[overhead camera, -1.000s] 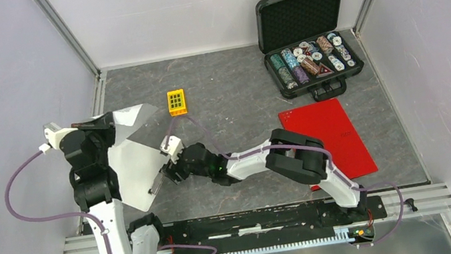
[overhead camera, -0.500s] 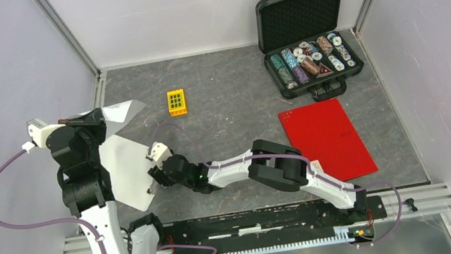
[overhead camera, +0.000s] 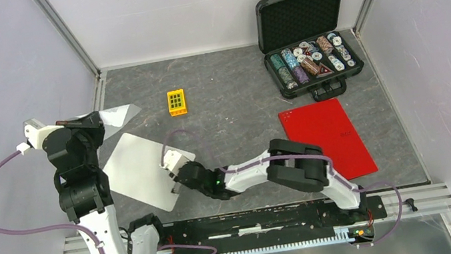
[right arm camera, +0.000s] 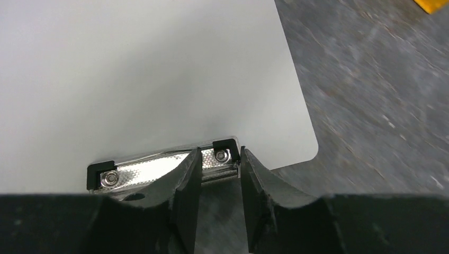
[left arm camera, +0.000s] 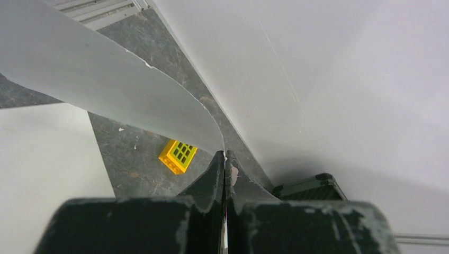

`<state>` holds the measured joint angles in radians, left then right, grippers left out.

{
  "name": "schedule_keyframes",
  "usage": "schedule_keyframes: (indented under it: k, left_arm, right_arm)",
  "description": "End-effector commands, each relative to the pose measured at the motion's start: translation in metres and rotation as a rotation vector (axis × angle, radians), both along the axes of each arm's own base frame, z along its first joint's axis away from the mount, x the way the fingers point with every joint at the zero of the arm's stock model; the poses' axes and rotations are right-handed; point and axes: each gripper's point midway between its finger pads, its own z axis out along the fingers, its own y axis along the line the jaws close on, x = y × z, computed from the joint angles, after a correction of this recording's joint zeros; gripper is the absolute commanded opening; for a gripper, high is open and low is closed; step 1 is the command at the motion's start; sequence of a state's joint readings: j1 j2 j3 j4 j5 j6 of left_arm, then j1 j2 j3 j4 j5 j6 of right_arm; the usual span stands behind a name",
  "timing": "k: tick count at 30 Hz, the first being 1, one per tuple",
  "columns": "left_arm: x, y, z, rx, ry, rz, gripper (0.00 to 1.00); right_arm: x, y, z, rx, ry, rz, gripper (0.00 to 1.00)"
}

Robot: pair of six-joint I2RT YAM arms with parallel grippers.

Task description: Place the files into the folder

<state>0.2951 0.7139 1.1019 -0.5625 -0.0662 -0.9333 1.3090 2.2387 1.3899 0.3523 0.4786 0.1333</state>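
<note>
White thin paper sheet [left arm camera: 106, 79], raised over white rounded clipboard [overhead camera: 138, 170]: left gripper [left arm camera: 225, 159] clamped on it; right gripper [right arm camera: 218, 159] jaws parted at metal clip [right arm camera: 153, 170]. Next I must open red flat folder [overhead camera: 326, 139], three o'clock.

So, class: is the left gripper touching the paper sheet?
Touching. Left wrist view: the paper sheet is pinched between the shut fingers of the left gripper.

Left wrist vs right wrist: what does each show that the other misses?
Left wrist only: left fingers shut on a curled sheet of the files; black case corner. Right wrist only: right fingers open over the metal clip end. Both: white clipboard, grey table, yellow block (a sliver in right wrist).
</note>
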Motion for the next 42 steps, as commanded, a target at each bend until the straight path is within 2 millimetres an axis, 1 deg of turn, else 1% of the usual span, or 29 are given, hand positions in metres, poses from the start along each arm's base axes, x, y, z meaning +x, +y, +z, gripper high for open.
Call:
schedule_keyframes:
  k: [1,2,3,4,5,7,10,12,13,15,16,18,21,25,28,30,32,36,40,42]
  left_arm:
    - [-0.006,-0.012,0.011,0.056,-0.009,-0.071,0.02]
    - [-0.005,-0.017,0.009,0.054,-0.006,-0.101,0.02]
    - [-0.004,-0.022,0.007,0.055,-0.003,-0.135,0.02]
    - [-0.003,-0.027,0.005,0.057,0.005,-0.164,0.02]
    - [-0.002,-0.032,0.001,0.053,0.015,-0.196,0.02]
    - [0.000,-0.045,-0.008,0.035,0.032,-0.273,0.02]
    - [0.000,-0.071,-0.021,0.015,0.056,-0.438,0.02]
    - [-0.003,-0.083,-0.031,0.002,0.079,-0.516,0.02]
    - [-0.005,-0.087,-0.036,0.004,0.094,-0.543,0.02]
    - [-0.012,-0.093,-0.046,0.011,0.137,-0.583,0.02]
    - [-0.015,-0.095,-0.051,0.015,0.157,-0.597,0.02]
    - [-0.021,-0.103,-0.056,0.016,0.169,-0.645,0.02]
    - [-0.028,-0.119,-0.060,0.006,0.180,-0.729,0.02]
    - [-0.037,-0.140,-0.062,-0.020,0.175,-0.849,0.02]
    - [-0.043,-0.151,-0.073,-0.042,0.192,-0.903,0.02]
    - [-0.048,-0.157,-0.083,-0.049,0.208,-0.940,0.02]
    - [-0.053,-0.164,-0.093,-0.072,0.224,-0.981,0.02]
    - [-0.059,-0.181,-0.104,-0.120,0.240,-1.081,0.02]
    - [-0.063,-0.193,-0.106,-0.100,0.258,-1.144,0.02]
    - [-0.067,-0.202,-0.107,-0.098,0.269,-1.197,0.02]
  right_arm:
    - [0.004,-0.061,0.000,-0.114,-0.042,0.021,0.37]
    - [0.003,-0.076,-0.005,-0.130,-0.037,0.026,0.37]
    - [0.003,-0.087,-0.005,-0.136,-0.032,0.028,0.37]
    - [0.001,-0.100,-0.010,-0.156,-0.022,0.034,0.37]
    - [0.003,-0.111,-0.011,-0.164,-0.018,0.033,0.37]
    - [0.001,-0.134,-0.019,-0.201,-0.012,0.054,0.37]
    - [-0.001,-0.159,-0.027,-0.247,-0.009,0.117,0.40]
    - [0.001,-0.176,-0.029,-0.288,-0.031,0.135,0.40]
    - [0.003,-0.184,-0.030,-0.306,-0.040,0.133,0.40]
    - [0.012,-0.202,-0.032,-0.339,-0.031,0.103,0.39]
    - [0.017,-0.209,-0.031,-0.338,-0.018,0.098,0.39]
    - [0.018,-0.220,-0.032,-0.342,0.003,0.121,0.39]
    - [0.015,-0.232,-0.028,-0.363,-0.012,0.166,0.40]
    - [0.014,-0.253,-0.031,-0.421,-0.036,0.192,0.40]
    - [0.017,-0.270,-0.034,-0.462,-0.042,0.183,0.40]
    - [0.021,-0.277,-0.031,-0.470,-0.052,0.163,0.40]
    - [0.026,-0.280,-0.024,-0.456,-0.064,0.157,0.39]
    - [0.034,-0.284,-0.010,-0.469,-0.134,0.165,0.40]
    - [0.045,-0.290,-0.002,-0.499,-0.172,0.150,0.40]
    - [0.049,-0.288,0.004,-0.486,-0.177,0.145,0.40]
